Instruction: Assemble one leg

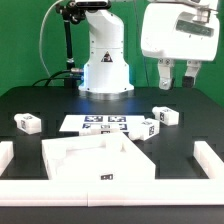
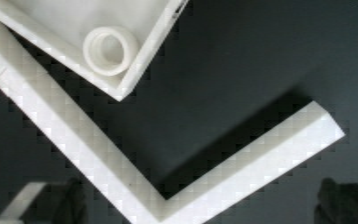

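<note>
Fingers [image 1: 166,76] wide apart, empty.

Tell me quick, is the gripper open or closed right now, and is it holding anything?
Gripper: open, with the jaws spread wide apart and nothing between them in either view.

arm [image 1: 105,52]: white, rounded base | black cable [image 1: 42,45] | claw [image 1: 178,80]: white housing, pale fingers [image 1: 166,77]

text: none legible | signs: black-and-white square tags on marker board [image 1: 105,124], on leg [image 1: 28,123] at exterior view's left | tag patterns too small to decode
</note>
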Controlling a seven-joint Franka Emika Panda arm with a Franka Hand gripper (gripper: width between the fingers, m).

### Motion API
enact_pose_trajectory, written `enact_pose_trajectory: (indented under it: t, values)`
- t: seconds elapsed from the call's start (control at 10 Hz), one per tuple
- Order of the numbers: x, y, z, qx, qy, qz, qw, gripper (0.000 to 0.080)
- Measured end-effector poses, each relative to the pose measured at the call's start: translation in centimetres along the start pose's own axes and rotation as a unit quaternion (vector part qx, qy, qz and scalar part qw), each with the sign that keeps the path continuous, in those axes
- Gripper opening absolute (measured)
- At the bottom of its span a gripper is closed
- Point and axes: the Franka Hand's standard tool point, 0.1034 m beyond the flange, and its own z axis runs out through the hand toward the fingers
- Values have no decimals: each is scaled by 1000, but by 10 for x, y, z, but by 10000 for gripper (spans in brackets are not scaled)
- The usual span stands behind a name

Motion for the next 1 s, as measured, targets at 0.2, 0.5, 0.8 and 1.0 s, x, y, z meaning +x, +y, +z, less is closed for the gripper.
enact_pose_trajectory:
  t: [0.2,0.5,0.8,1.0]
  values:
    - [-17,10,7,0,-2,-74,997,650]
    - [-52,34,27,2,2,-214,977,650]
    - [-54,34,29,12,-2,-205,979,650]
    - [-59,34,33,15,-4,-214,977,650]
